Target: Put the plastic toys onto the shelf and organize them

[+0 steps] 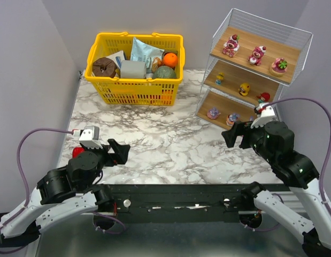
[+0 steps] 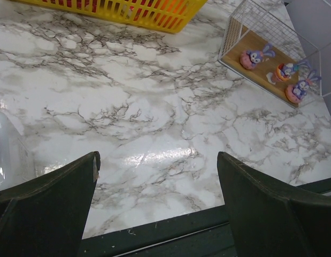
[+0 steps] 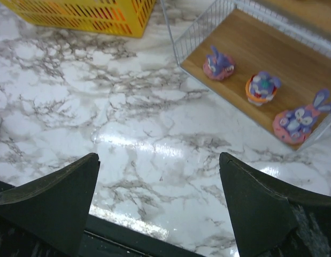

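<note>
The white wire shelf (image 1: 245, 36) with wooden boards stands at the back right. Three pink toys (image 1: 256, 55) sit on its top board. Two yellow ducks (image 1: 244, 89) and a red toy (image 1: 263, 97) sit on the middle board. Purple bunny toys (image 3: 218, 65) sit on the bottom board (image 3: 261, 48), and they also show in the left wrist view (image 2: 251, 58). My right gripper (image 1: 233, 135) (image 3: 159, 160) is open and empty, above the marble just in front of the bottom board. My left gripper (image 1: 120, 150) (image 2: 157, 160) is open and empty at the near left.
A yellow basket (image 1: 134, 92) full of groceries stands at the back centre. A red object (image 1: 77, 152) lies by the left arm. A white object (image 2: 5, 152) sits at the left edge of the left wrist view. The black base rail (image 1: 170, 195) runs along the near edge.
</note>
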Robot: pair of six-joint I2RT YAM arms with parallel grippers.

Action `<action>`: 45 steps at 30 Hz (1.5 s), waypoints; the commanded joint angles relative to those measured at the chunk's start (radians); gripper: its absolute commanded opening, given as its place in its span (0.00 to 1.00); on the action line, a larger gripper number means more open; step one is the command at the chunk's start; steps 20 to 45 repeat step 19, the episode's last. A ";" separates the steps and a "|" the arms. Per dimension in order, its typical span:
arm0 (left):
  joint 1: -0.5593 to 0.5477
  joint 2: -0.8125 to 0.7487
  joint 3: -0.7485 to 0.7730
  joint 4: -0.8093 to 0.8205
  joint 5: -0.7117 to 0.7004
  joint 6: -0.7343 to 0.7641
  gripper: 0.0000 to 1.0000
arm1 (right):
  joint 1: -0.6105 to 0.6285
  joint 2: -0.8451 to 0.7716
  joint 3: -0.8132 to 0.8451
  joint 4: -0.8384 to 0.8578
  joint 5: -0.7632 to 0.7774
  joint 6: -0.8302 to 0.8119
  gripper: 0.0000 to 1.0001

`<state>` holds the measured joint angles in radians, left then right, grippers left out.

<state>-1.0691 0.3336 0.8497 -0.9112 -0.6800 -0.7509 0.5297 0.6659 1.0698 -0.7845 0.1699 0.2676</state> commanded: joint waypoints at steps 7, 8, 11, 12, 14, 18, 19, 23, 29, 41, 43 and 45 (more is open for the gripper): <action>-0.003 0.050 0.002 0.044 -0.029 0.010 0.99 | 0.004 -0.316 -0.165 -0.025 0.034 0.145 1.00; -0.003 0.062 0.000 0.043 -0.035 0.010 0.99 | 0.004 -0.327 -0.160 -0.035 0.054 0.150 1.00; -0.003 0.079 0.002 0.038 -0.044 0.010 0.99 | 0.004 -0.357 -0.153 -0.056 0.071 0.148 1.00; -0.003 0.082 0.002 0.032 -0.047 0.009 0.99 | 0.004 -0.359 -0.149 -0.062 0.074 0.147 1.00; -0.003 0.087 0.011 0.029 -0.044 0.018 0.99 | 0.004 -0.362 -0.143 -0.085 0.080 0.147 1.00; -0.003 0.088 0.031 0.014 -0.044 0.019 0.99 | 0.004 -0.379 -0.146 -0.088 0.089 0.153 1.00; -0.003 0.085 0.032 0.017 -0.046 0.019 0.99 | 0.004 -0.382 -0.148 -0.084 0.092 0.153 1.00; -0.003 0.085 0.032 0.017 -0.046 0.019 0.99 | 0.004 -0.382 -0.148 -0.084 0.092 0.153 1.00; -0.003 0.085 0.032 0.017 -0.046 0.019 0.99 | 0.004 -0.382 -0.148 -0.084 0.092 0.153 1.00; -0.003 0.085 0.032 0.017 -0.046 0.019 0.99 | 0.004 -0.382 -0.148 -0.084 0.092 0.153 1.00; -0.003 0.085 0.032 0.017 -0.046 0.019 0.99 | 0.004 -0.382 -0.148 -0.084 0.092 0.153 1.00; -0.003 0.085 0.032 0.017 -0.046 0.019 0.99 | 0.004 -0.382 -0.148 -0.084 0.092 0.153 1.00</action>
